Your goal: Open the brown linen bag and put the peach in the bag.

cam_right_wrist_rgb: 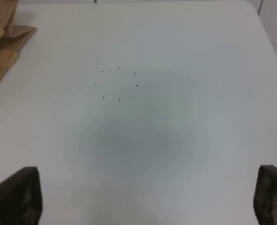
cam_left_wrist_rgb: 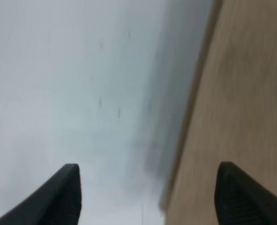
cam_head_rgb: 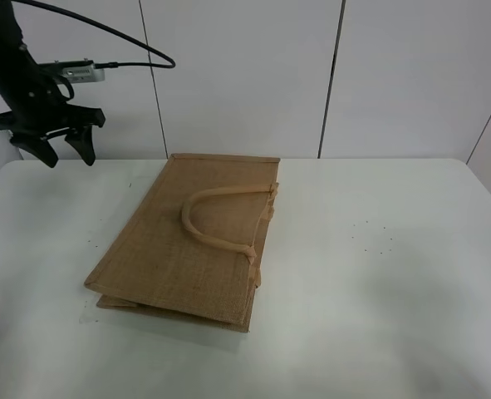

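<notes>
The brown linen bag point(cam_head_rgb: 191, 241) lies flat and closed on the white table point(cam_head_rgb: 378, 291), its beige loop handle point(cam_head_rgb: 220, 218) resting on top. My left gripper point(cam_head_rgb: 62, 151) hangs open and empty above the table's far left corner, left of the bag. The left wrist view shows its two dark fingertips point(cam_left_wrist_rgb: 58, 199) spread apart, with the bag's edge point(cam_left_wrist_rgb: 236, 103) blurred beside them. My right gripper point(cam_right_wrist_rgb: 143, 201) is open and empty over bare table, out of the high view. The bag's corner point(cam_right_wrist_rgb: 2, 42) shows in the right wrist view. The peach is out of view.
A ring of small black dots point(cam_head_rgb: 372, 237) marks the table right of the bag; it also shows in the right wrist view point(cam_right_wrist_rgb: 117, 84). White wall panels point(cam_head_rgb: 311, 75) stand behind the table's far edge.
</notes>
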Robot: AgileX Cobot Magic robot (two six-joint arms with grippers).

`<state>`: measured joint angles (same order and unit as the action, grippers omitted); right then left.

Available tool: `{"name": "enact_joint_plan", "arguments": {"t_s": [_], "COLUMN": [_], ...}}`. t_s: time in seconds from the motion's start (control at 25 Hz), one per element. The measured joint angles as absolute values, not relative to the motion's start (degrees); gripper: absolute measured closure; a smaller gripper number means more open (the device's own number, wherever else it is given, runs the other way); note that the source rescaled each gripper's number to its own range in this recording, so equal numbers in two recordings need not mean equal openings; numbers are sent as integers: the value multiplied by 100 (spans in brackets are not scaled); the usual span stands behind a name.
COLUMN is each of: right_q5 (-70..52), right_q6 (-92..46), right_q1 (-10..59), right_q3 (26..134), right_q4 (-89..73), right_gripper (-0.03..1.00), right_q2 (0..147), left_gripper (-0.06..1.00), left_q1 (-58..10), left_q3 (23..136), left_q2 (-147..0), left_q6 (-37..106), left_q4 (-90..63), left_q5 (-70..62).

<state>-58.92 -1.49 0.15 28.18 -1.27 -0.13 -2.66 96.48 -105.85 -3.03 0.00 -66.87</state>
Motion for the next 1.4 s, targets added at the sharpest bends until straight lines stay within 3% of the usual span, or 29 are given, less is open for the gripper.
{"name": "enact_joint_plan", "arguments": {"t_s": [0.6, 0.76, 0.96, 1.4], "right_q5": [-5892, -5892, -5892, -5892], "right_q6": [-149, -149, -149, -149], "right_q1": [15, 15, 15, 15], "right_q3": [2818, 2818, 2818, 2818], "right_q4": [-127, -127, -127, -124], "right_gripper": [-3, -3, -3, -3], "right_q2": [-13, -13, -13, -13], "left_gripper": [8, 8, 8, 8], "left_q1": [-266, -266, -266, -266], "left_q3": [4489, 3454, 2899, 2855], "left_q2": [-5247, -3965, -2619, -836], "left_q6": [-164, -54, 0, 0], "left_q4": [0, 0, 30, 47], "left_q5": [-6663, -6142, -5998, -6033]}}
